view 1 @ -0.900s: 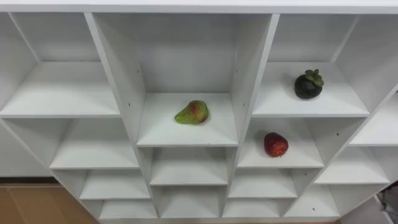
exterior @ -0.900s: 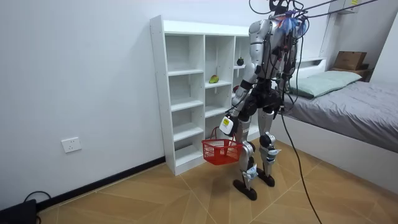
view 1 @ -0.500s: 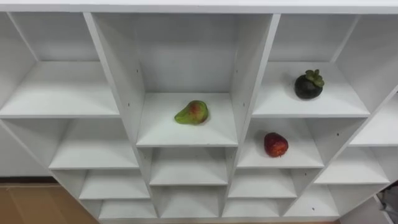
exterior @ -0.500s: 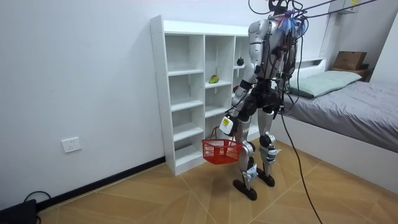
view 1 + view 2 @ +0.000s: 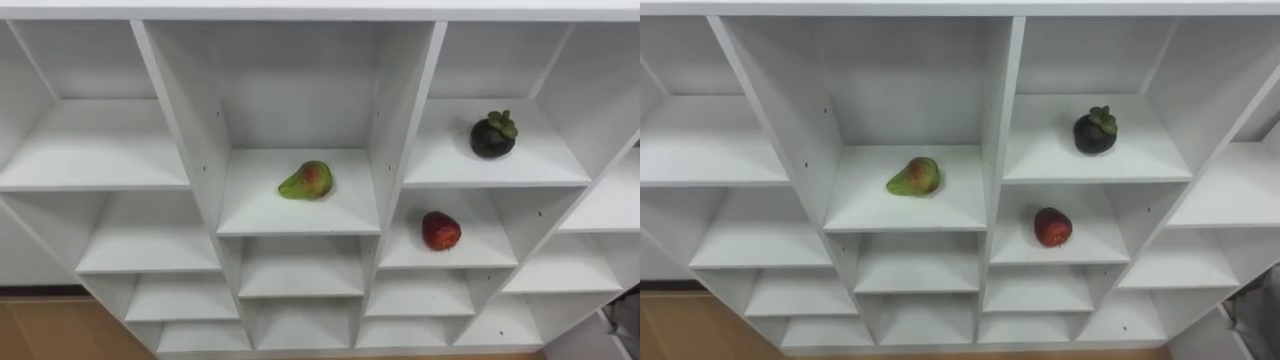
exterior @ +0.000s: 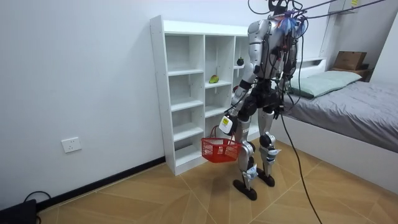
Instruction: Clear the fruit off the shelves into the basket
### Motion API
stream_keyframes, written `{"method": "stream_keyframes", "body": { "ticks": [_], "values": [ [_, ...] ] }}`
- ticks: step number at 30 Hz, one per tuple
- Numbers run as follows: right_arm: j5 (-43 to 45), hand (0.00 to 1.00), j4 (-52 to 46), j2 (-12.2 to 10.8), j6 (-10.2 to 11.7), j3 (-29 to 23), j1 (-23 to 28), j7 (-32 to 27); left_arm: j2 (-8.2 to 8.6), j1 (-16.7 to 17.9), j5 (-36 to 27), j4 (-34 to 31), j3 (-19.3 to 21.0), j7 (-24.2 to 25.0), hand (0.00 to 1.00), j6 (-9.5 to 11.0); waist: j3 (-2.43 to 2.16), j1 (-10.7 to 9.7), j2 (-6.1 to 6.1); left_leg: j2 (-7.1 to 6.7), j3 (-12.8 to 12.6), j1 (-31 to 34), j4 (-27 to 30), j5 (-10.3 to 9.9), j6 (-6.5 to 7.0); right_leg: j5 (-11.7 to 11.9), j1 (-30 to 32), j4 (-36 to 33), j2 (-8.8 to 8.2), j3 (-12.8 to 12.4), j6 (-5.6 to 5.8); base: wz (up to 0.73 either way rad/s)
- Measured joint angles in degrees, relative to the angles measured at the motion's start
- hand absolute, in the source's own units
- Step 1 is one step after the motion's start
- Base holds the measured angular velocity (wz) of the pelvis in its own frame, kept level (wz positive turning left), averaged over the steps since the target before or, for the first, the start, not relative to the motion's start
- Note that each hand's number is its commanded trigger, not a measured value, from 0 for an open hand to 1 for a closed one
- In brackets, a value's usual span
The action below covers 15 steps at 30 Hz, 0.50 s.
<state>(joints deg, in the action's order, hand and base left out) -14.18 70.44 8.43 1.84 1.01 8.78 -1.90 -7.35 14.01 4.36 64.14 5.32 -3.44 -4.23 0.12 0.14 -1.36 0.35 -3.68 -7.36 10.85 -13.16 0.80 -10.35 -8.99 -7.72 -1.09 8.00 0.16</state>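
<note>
Standing before the white closet (image 6: 159, 93) in the room view, the robot is carrying 1 red basket (image 6: 219, 150) low at its side, its left hand (image 6: 226, 124) curling round the handle. The eye views are looking into the compartments, where 3 fruits are lying. 1 green-and-red pear (image 5: 306, 180) is resting mid-shelf in the centre column. 1 dark mangosteen (image 5: 493, 135) is sitting in the column to the right, near that shelf's middle. 1 red fruit (image 5: 440, 230) is lying on the shelf just below it.
</note>
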Motion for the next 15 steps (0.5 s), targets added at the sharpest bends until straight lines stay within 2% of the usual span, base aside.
{"method": "stream_keyframes", "body": {
  "ticks": [6, 12, 15],
  "values": [
    [2.0, 0.0, -3.8, 0.0, 0.1, 0.0, 1.1, -0.6, 0.01, -0.9, -1.5, 0.0, 0.0, -0.1, 1.0, 1.2, -0.01, 0.0, 0.04, 0.04, -0.2, 0.2, -0.1, 0.0, 0.0, 0.0, 0.4, 0.0, 0.02, -0.1, 0.0, -0.01],
    [5.9, 0.0, -14.3, 0.0, 0.0, 0.1, 4.5, -0.8, 0.0, -1.2, -1.6, -1.3, 0.2, -0.2, 1.0, 2.1, -0.23, 0.2, 0.06, 0.07, -0.7, 0.8, -0.2, 0.0, 0.0, 0.0, 1.0, -0.1, 0.03, -0.5, -0.02, -0.04],
    [9.1, 0.0, -20.8, -0.3, 0.3, 0.3, 6.0, -2.3, 0.1, -1.2, -2.5, -2.3, 0.0, -1.4, 1.0, 3.4, -0.21, 0.1, -0.02, 0.12, -1.0, 0.9, -0.2, 0.0, 0.0, 0.0, 1.2, -0.2, 0.08, -0.9, -0.03, -0.05]
  ]
}}
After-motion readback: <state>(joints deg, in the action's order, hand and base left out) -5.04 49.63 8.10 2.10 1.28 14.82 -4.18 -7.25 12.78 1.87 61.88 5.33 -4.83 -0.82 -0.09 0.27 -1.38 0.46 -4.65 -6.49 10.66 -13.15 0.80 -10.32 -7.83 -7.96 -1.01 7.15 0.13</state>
